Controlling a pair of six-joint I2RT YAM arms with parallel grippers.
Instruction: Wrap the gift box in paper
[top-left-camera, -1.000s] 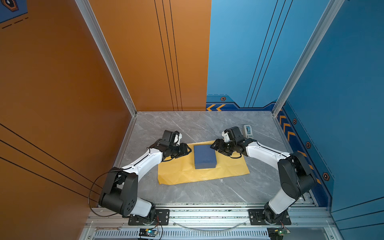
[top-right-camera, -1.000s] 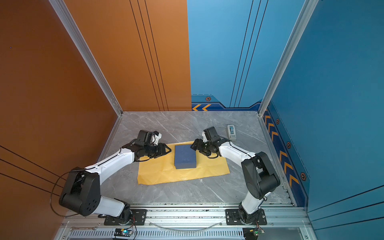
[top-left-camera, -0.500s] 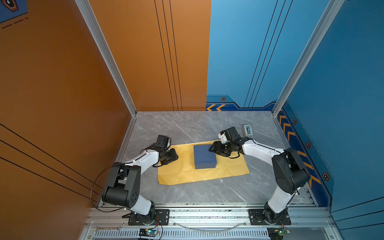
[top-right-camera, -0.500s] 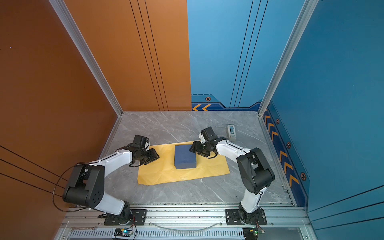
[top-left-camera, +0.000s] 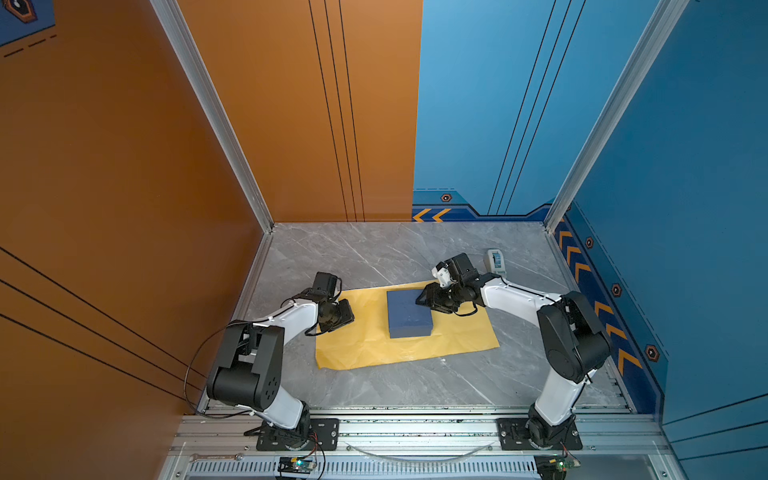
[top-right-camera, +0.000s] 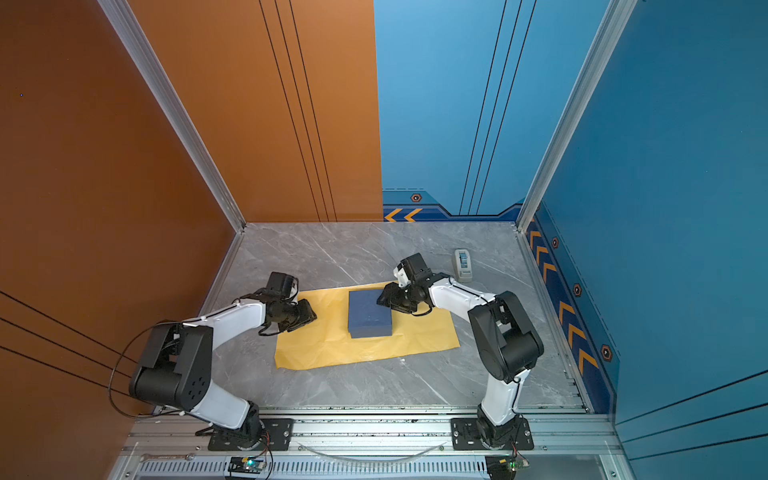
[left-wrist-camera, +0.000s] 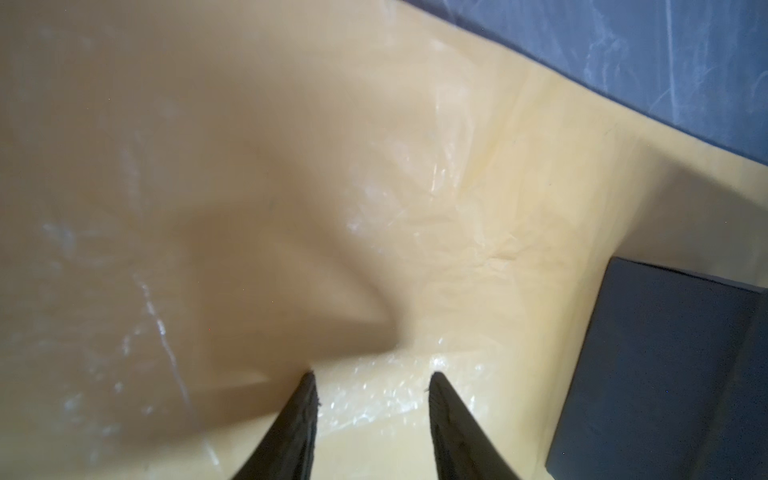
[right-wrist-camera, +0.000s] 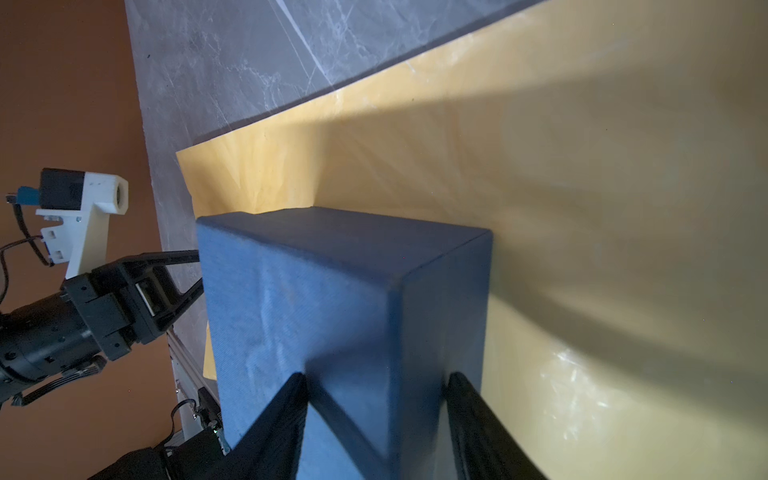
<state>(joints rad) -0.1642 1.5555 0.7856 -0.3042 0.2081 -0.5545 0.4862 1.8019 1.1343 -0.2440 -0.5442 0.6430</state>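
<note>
On the tabletop, the gift box sits mid-sheet on the paper, blue face up, likely so the flaps can fold over it. The right fingers stand parted astride its far right corner, probably to steady it; whether they pinch it I cannot tell. The left fingers hover open over the paper's left part, holding nothing. A tape dispenser stands far right, obstructing nothing.

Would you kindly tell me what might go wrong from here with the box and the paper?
1. The right gripper straddles only a corner of the box, jaws apart; closing there may twist or slide the box off centre on the paper.
2. The left gripper hovers low over creased paper with open jaws; a pinch could crumple, tear or drag it.
3. The tape dispenser stands close behind the right arm and may get knocked.
</note>
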